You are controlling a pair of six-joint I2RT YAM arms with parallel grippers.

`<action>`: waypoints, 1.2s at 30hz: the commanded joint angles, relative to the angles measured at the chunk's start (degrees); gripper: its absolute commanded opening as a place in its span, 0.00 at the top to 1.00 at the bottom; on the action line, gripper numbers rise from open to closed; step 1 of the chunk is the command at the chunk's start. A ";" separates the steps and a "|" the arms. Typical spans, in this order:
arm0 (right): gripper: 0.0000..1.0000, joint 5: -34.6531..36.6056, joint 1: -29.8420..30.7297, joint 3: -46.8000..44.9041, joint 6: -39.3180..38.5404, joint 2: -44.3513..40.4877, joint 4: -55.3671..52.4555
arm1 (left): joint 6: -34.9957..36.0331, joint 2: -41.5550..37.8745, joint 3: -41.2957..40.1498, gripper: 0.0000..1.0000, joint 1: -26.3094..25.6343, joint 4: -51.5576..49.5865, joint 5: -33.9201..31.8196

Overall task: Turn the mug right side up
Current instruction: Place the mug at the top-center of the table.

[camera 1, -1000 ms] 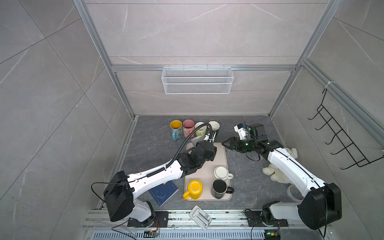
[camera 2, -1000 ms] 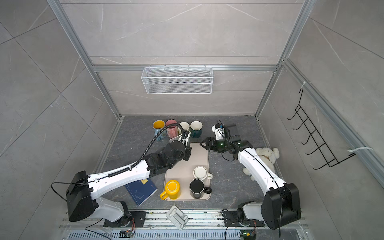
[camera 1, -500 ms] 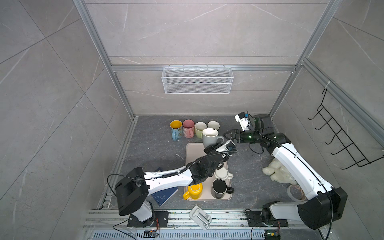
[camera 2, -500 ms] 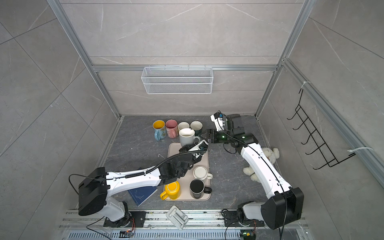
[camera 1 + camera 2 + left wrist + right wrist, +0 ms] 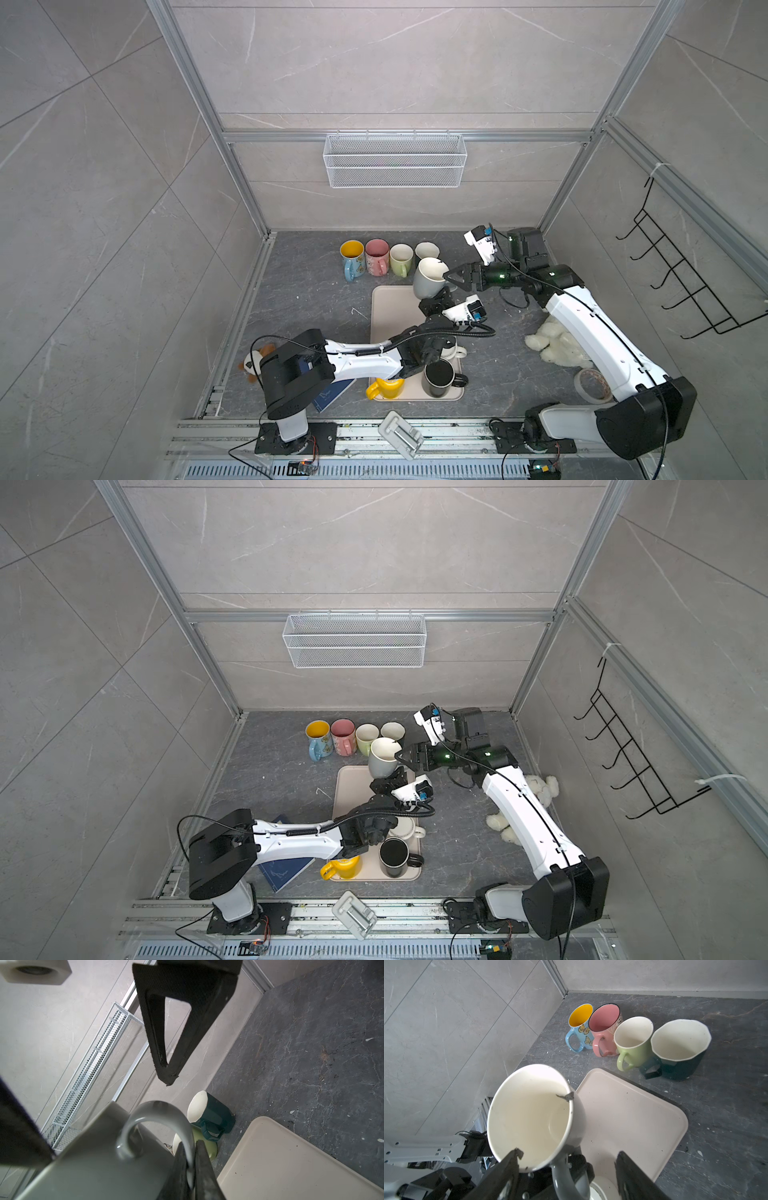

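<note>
here, grey mug (image 5: pixel 428 279), left gripper (image 5: pixel 190 1147) pinching handle (image 5: pixel 160 1108)

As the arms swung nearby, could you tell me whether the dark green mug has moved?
No; the dark green mug still stands beside the light green mug, behind the tray.

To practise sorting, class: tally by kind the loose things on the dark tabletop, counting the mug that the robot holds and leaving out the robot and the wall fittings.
Ceramic mugs: 8
Beige plastic tray: 1
Soft toys: 2
Blue book: 1
Roll of tape: 1
Total: 13
</note>
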 commanded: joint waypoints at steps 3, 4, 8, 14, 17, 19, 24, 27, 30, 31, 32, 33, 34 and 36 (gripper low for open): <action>0.31 -3.35 0.25 1.65 -5.53 -1.76 -4.77 | 1.07 -5.26 -0.67 1.00 0.10 7.14 -1.60; 0.31 -3.96 0.24 1.79 -6.03 -1.67 -5.33 | 0.64 -5.70 -0.93 1.00 0.06 6.77 -1.55; 0.31 -5.79 0.21 1.89 -7.64 -1.30 -6.85 | -0.82 -6.96 -1.44 1.00 0.09 5.06 -1.37; 0.36 -7.98 0.34 1.41 -7.64 -0.23 -7.04 | -1.54 -7.68 -1.53 1.00 0.05 3.93 -0.78; 0.40 -9.00 0.30 1.40 -7.16 0.39 -6.86 | -1.99 -7.74 -1.43 1.00 0.07 3.81 -0.85; 0.42 -9.12 0.28 1.35 -7.46 0.48 -7.23 | -1.95 -7.59 -1.40 1.00 0.09 3.84 -0.76; 0.45 -8.49 0.42 1.58 -8.73 0.65 -9.17 | -1.72 -7.76 -1.09 1.00 0.10 3.87 -0.60; 0.47 -6.82 0.42 1.63 -9.25 0.92 -10.39 | -1.44 -7.94 -0.92 1.00 0.10 4.19 -0.59; 0.48 -6.41 0.47 1.49 -9.53 1.34 -10.98 | -1.38 -8.20 -0.94 1.00 0.17 4.37 -0.50; 0.49 -6.17 0.45 1.51 -9.62 1.49 -11.24 | -1.30 -8.27 -0.87 1.00 0.19 4.54 -0.51; 0.49 -5.76 0.51 1.59 -9.79 1.61 -11.46 | -1.25 -8.29 -0.87 1.00 0.19 4.58 -0.49; 0.49 -5.70 0.44 1.64 -10.08 1.62 -11.68 | -1.08 -8.29 -0.91 1.00 0.19 4.58 -0.51; 0.49 -5.64 0.47 1.60 -10.21 1.59 -11.94 | -0.99 -8.26 -0.83 1.00 0.19 4.81 -0.49; 0.50 -5.70 0.53 1.53 -10.43 1.54 -12.00 | -0.70 -8.38 -0.82 1.00 0.19 5.03 -0.67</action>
